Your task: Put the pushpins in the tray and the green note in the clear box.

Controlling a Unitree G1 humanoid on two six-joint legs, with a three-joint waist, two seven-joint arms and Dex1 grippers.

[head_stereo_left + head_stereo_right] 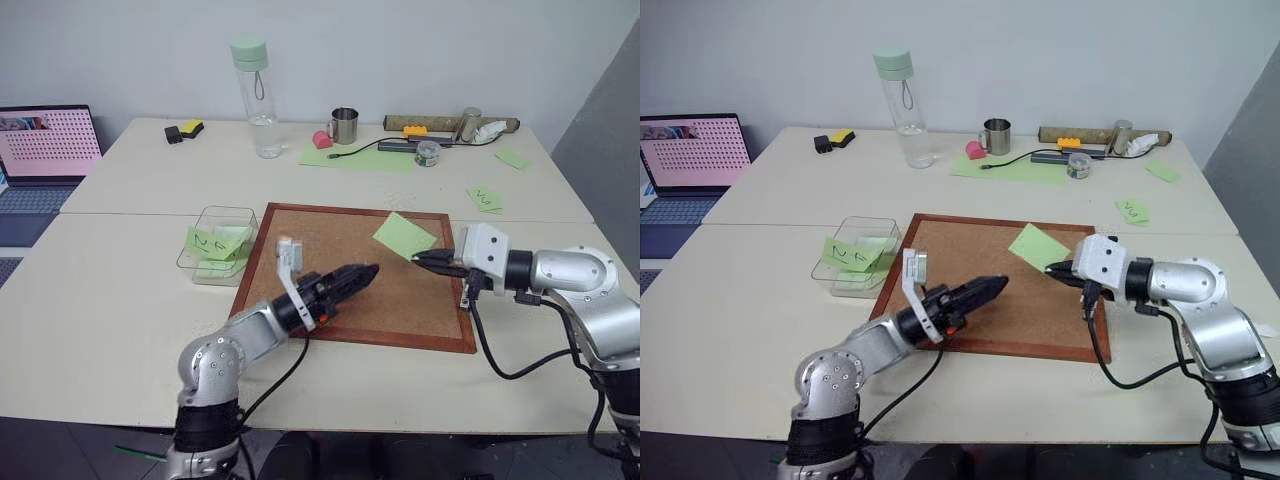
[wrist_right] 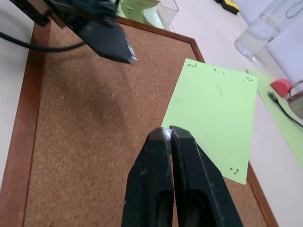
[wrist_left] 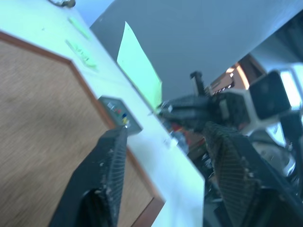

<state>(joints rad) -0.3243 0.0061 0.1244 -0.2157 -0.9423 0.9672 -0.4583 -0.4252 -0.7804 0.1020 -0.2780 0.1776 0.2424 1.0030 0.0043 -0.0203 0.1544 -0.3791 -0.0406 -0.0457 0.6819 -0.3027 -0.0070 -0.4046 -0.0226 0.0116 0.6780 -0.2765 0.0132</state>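
A: What is seen at the centre of the head view?
B: A rectangular cork board (image 1: 350, 275) with a grainy brown face and a reddish wooden frame is laid flat on the pale, smooth desk (image 1: 110, 290). The green note (image 1: 405, 235), a plain light green paper rectangle, is seen at the board's upper right part, with small pin holes at its corners.

A: How is the right end effector (image 1: 418, 259) described?
B: Its two black fingers are pressed together. In the right wrist view a small white bit is seen between their tips, just at the near edge of the note. What that bit is cannot be told.

A: And the left end effector (image 1: 365, 272)?
B: It is held over the middle of the board, and its textured black fingers (image 3: 111, 165) are spread apart with nothing between them.

A: Where are the containers?
B: The clear box (image 1: 218, 244), transparent plastic with rounded corners and low walls, is placed on the desk just left of the board; scribbled green notes (image 1: 212, 243) are held in it. The tray (image 3: 120, 115), small, grey and low-rimmed, is found in the left wrist view beside the board's frame, with the pushpins (image 3: 122, 116) seen as tiny coloured dots inside it.

A: Anything at the top of the frame?
B: A tall clear bottle (image 1: 256, 98) with a pale green cap and a metal mug (image 1: 343, 126) are stood there.
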